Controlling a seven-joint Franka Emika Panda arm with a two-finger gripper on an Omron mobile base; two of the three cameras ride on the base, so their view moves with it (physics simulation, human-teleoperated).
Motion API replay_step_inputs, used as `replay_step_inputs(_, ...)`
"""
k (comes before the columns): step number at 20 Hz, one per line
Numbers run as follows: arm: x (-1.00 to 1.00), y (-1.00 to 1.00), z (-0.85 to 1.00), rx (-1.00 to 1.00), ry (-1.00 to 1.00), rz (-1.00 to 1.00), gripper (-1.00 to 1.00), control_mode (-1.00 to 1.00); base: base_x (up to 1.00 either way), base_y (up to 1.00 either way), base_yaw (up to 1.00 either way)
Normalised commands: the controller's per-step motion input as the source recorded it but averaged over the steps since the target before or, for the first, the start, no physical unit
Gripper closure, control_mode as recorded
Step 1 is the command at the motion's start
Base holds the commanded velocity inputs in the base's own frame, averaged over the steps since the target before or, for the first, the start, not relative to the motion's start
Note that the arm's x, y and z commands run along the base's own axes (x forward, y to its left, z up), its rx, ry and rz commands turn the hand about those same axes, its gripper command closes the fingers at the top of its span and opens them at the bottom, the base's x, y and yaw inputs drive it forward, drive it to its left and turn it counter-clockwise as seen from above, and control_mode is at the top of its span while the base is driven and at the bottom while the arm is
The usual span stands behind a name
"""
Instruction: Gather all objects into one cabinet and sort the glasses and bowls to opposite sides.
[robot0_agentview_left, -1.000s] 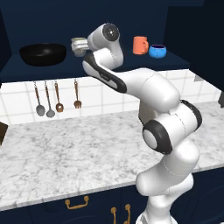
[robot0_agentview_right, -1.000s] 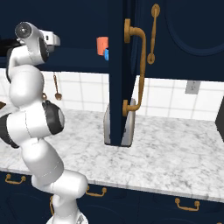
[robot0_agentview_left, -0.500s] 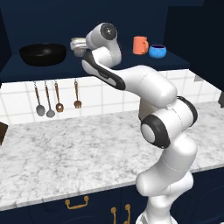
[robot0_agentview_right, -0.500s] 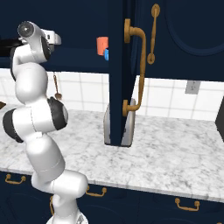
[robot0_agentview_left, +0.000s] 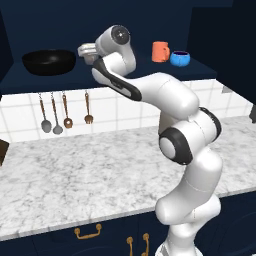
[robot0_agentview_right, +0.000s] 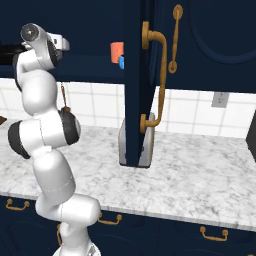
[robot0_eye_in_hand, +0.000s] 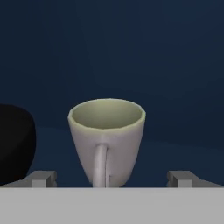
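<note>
Gripper (robot0_eye_in_hand: 112, 179) is raised to shelf height inside the open navy cabinet (robot0_agentview_left: 125, 12), pointing at the back wall. Fingers (robot0_eye_in_hand: 41, 178) spread wide, one tip on each side of the frame in the hand view.

Grey-beige cup (robot0_eye_in_hand: 107, 139) stands upright between the fingertips, centred in the gap, handle facing the camera. A clear gap shows on both sides of it; no contact visible. Whether its base is level with the tips cannot be told, as the lower part is cut off.

Black bowl (robot0_agentview_left: 49, 61) sits on the shelf (robot0_agentview_left: 60, 81) just left of the gripper; its dark rounded edge also shows at the left of the hand view, close beside the left fingertip.

Orange cup (robot0_agentview_left: 160, 51) stands on the same shelf well to the right of the gripper, upright, handle to the right. Blue bowl (robot0_agentview_left: 179, 58) sits just beside the orange cup, on its far side from the gripper; touching or not cannot be told.

In the left base view the gripper partly hides the grey-beige cup.

Below the gripper: spoons and ladles (robot0_agentview_left: 65, 115) hang on the tiled wall over the marble worktop (robot0_agentview_left: 90, 175). In the right base view the open cabinet door (robot0_agentview_right: 145, 80) stands edge-on, with a toaster (robot0_agentview_right: 145, 145) behind it on the worktop.
</note>
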Motion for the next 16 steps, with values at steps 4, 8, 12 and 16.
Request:
replay_step_inputs(4,0.10,0.00,0.00,0.00,0.02,0.00,-1.00,-1.00,0.00,0.00,0.00)
replay_step_inputs(8,0.00,0.06,-0.04,0.00,0.02,0.00,-1.00,-1.00,0.00,0.00,0.00)
replay_step_inputs(12,0.00,0.07,-0.14,0.00,0.00,0.00,-1.00,-1.00,0.00,0.00,0.00)
replay_step_inputs(16,0.04,0.00,-0.08,0.00,0.00,0.00,-1.00,-1.00,0.00,0.00,0.00)
